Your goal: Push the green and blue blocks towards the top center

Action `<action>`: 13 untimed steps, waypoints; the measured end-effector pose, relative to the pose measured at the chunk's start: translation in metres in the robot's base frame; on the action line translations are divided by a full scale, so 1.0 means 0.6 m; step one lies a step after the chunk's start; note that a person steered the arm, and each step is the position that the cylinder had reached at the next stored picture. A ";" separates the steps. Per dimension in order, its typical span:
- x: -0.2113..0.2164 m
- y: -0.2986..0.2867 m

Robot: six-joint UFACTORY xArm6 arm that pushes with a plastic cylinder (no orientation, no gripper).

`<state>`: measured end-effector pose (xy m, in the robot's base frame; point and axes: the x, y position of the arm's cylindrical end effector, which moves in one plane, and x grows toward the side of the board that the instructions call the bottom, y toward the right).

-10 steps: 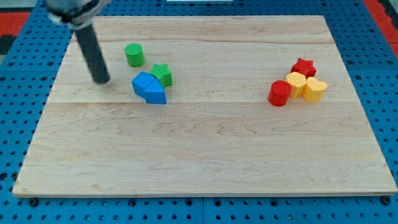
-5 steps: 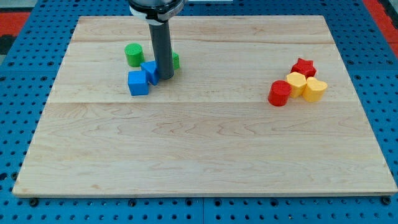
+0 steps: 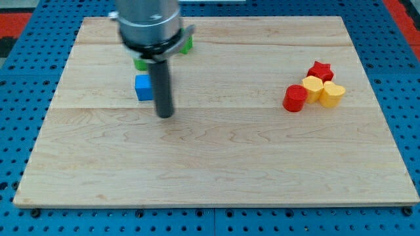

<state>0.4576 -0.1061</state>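
Currently: my tip (image 3: 164, 115) bare, no pincer, holds nothing | blue cube (image 3: 144, 87) just up-left of tip | green blocks (image 3: 188, 44) higher, half hidden by arm | judged: tip below group, top center lies up-right.

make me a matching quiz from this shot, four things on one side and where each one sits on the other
1. blue cube
2. my tip
3. red star
4. red cylinder

a. top of the right cluster
b. just left of the rod
c. lower left end of the right cluster
d. on bare board, lower right of the blue cube

Pairs: 1-b, 2-d, 3-a, 4-c
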 end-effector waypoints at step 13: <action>-0.206 -0.038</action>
<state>0.3338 -0.1291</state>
